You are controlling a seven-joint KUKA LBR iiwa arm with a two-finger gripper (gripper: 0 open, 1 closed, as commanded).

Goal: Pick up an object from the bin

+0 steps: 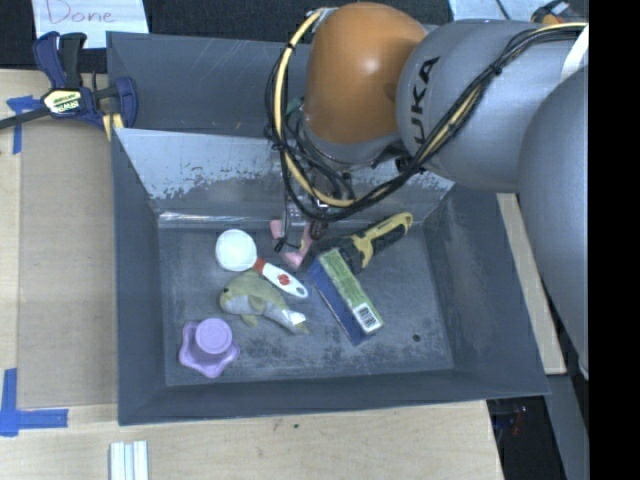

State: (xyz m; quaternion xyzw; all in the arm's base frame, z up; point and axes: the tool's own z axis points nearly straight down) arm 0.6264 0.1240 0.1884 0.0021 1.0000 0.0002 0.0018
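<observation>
At bin's back centre: gripper low, just beside white round ball; its grip cannot be told.

Pink thing partly hidden under wrist; arm covers part of bin back wall; box label unreadable.

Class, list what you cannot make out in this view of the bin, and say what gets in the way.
Camera view:
- Pink thing at the gripper: mostly covered by it, so its kind is unclear.
- Print on the blue-and-green box: too small to read.
- Back wall of the bin, middle part: hidden behind the arm's orange cover.
</observation>
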